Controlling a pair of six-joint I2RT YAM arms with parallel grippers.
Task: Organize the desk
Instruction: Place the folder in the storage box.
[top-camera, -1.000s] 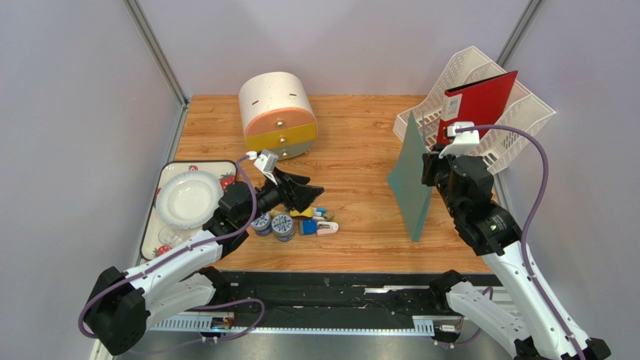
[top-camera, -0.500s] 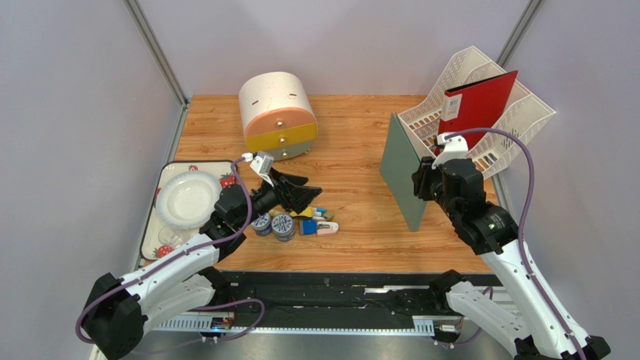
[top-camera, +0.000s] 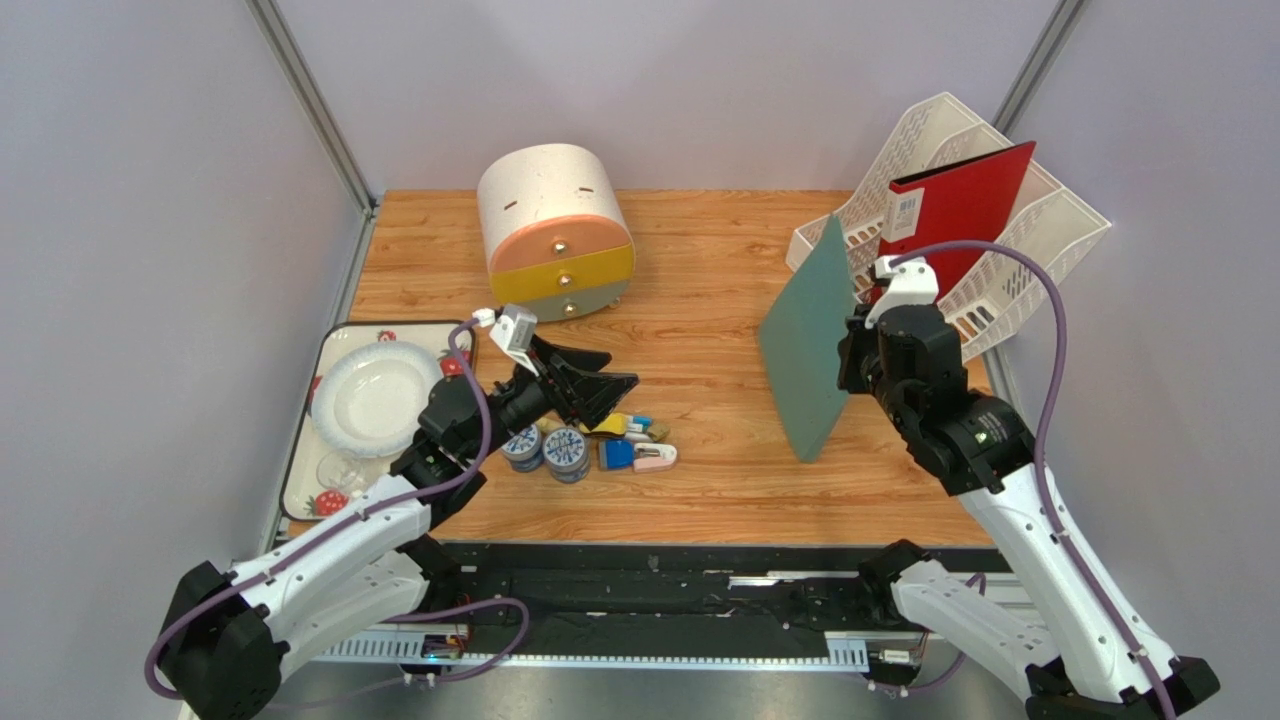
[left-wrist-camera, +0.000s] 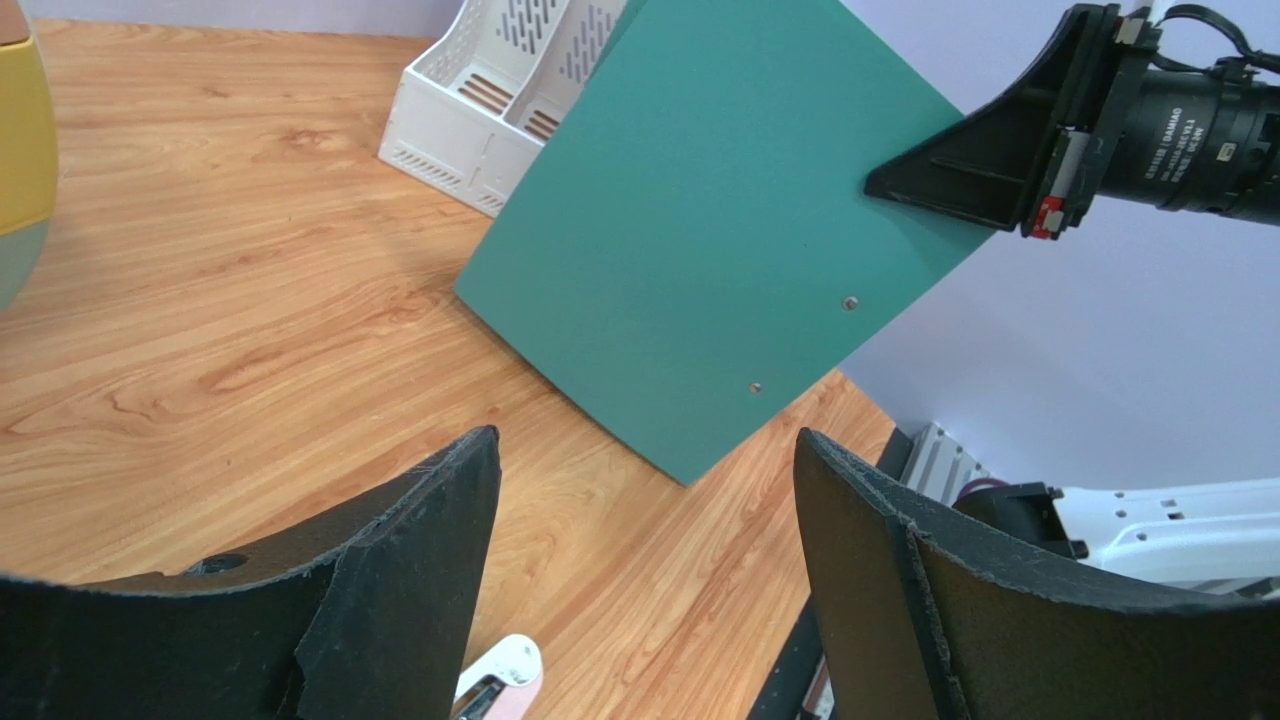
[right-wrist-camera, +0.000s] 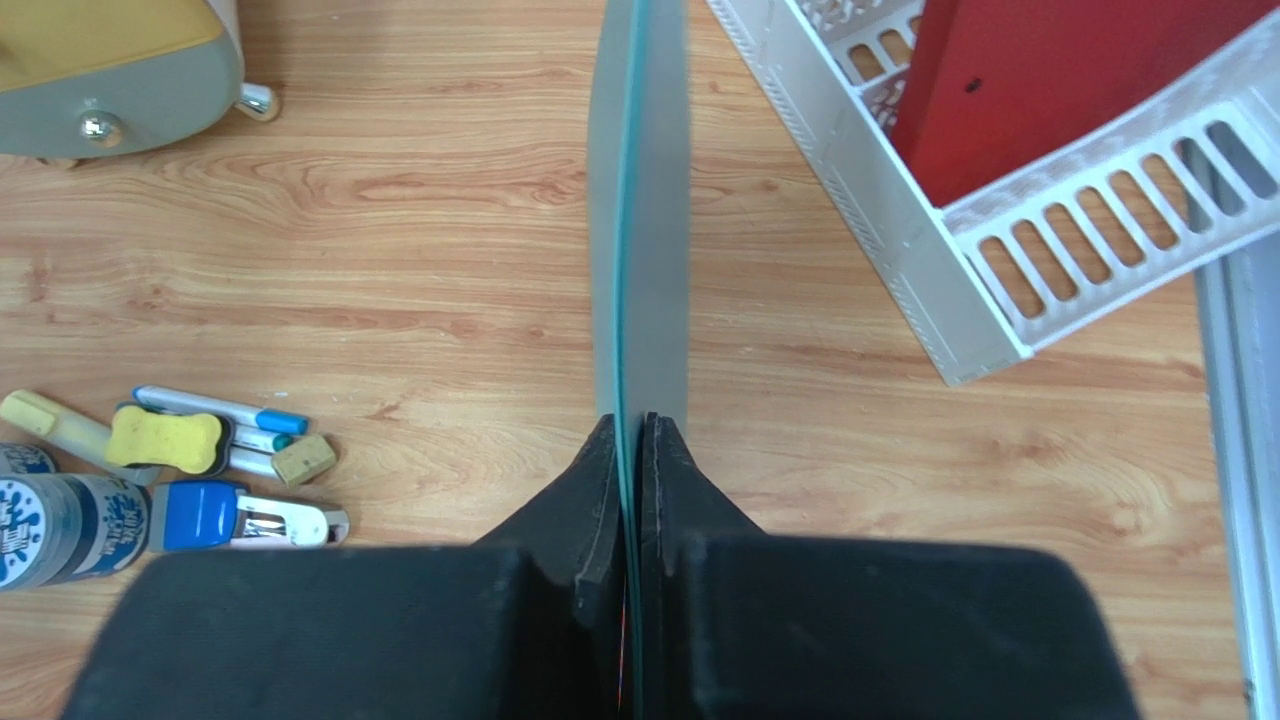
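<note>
Right jaws pinch the folder (top-camera: 809, 353) upright beside the rack (top-camera: 1052, 240) at the bench's (top-camera: 706, 300) far right corner, likely for filing; left jaws spread, empty.

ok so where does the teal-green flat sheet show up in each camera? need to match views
Top external: thin teal-green flat sheet right of centre, tilted, pinched at its edge by the right tool.
Left wrist: sheet upper middle, broad face showing.
Right wrist: sheet centre, edge-on, rising from between the fingers.
Shared landmark: white slotted plastic file rack, next to the sheet in all three.
</note>
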